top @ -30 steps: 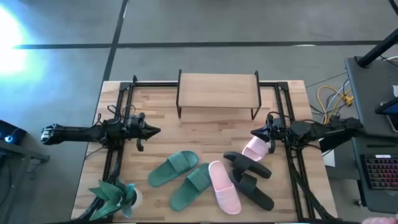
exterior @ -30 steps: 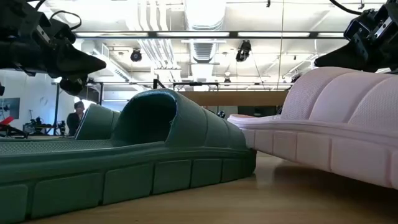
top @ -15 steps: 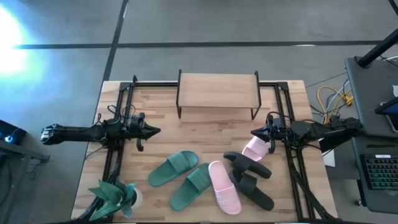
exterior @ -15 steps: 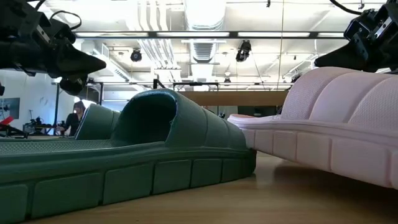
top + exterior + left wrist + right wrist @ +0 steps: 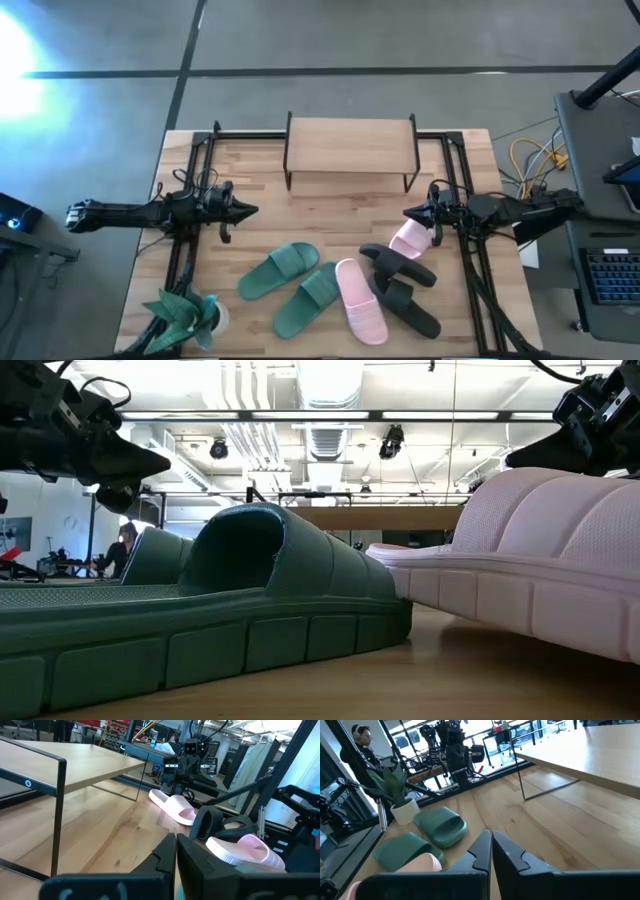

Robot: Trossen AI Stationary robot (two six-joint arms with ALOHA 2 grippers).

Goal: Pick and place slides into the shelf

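Hovering empty over the wooden desk [image 5: 330, 215], both the left claw [image 5: 252, 210] and right claw [image 5: 408, 213] are pinched fully shut, gripping nothing, while the green, pink and black rubber slides [image 5: 335, 290] lie scattered in front of the small wood-topped shelf [image 5: 350, 143].

My two slim dark arms, black cables looped at the wrists, left gripper [image 5: 250, 210] and right gripper [image 5: 408, 214] tapering to black pointed fingers [image 5: 167, 855].
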